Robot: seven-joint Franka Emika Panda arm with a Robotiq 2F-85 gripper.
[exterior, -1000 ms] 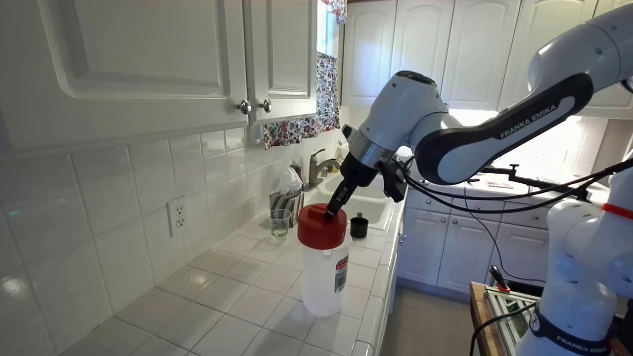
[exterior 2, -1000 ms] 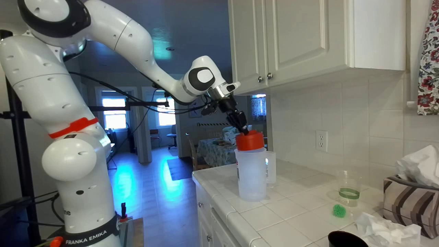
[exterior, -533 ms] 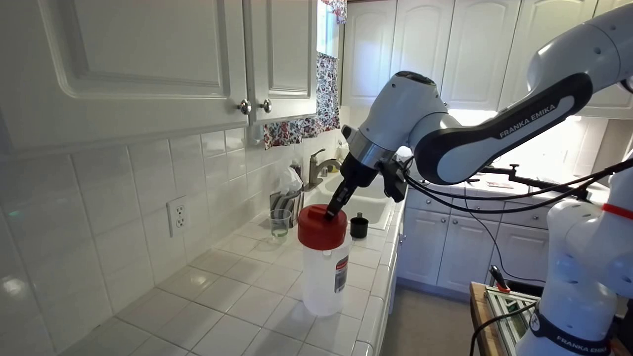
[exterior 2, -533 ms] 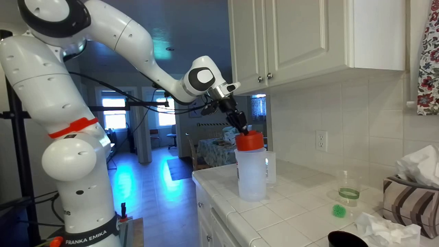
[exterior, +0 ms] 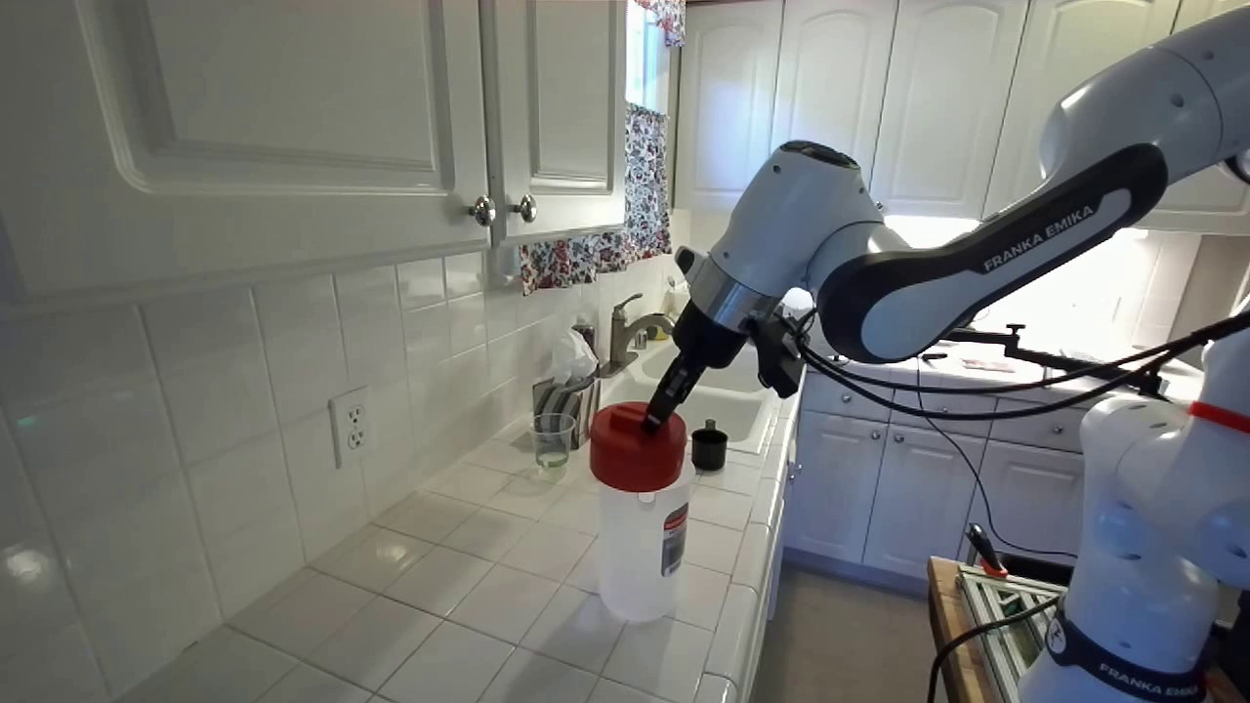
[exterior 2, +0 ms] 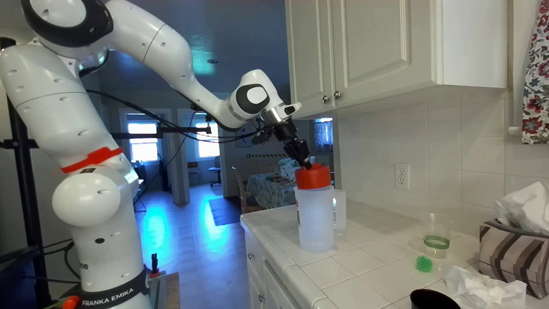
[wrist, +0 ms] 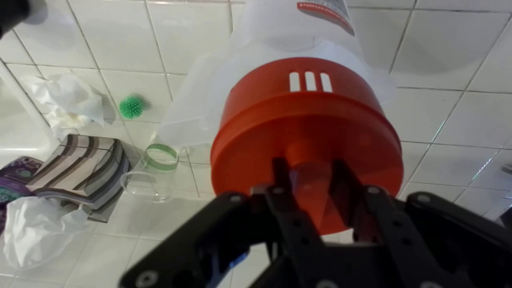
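Observation:
A translucent white pitcher (exterior: 630, 561) with a red lid (exterior: 635, 467) stands upright on the tiled counter (exterior: 488, 596). My gripper (wrist: 311, 165) comes down at a slant from above and is closed around the raised ridge on the lid's top, its dark fingers (wrist: 280, 170) on either side. In an exterior view the gripper (exterior 2: 308, 165) meets the top of the lid (exterior 2: 315, 178), and the handle (exterior 2: 339, 210) of the pitcher (exterior 2: 315, 221) points toward the backsplash. Three slots show in the lid's side in the wrist view. Whether the lid is fully seated cannot be told.
A clear cup (exterior 2: 436, 240) with a green band, a spiky green ball (exterior 2: 424, 264), crumpled tissue (exterior 2: 484, 287) and a striped tissue box (exterior 2: 514, 253) sit toward the sink (exterior: 732, 410). A black cup (exterior: 709, 448) stands near the counter edge. Cabinets (exterior: 293, 127) hang overhead.
The pitcher and its lid have shifted very slightly along with my gripper in the last half second. The grip on the ridge looks the same.

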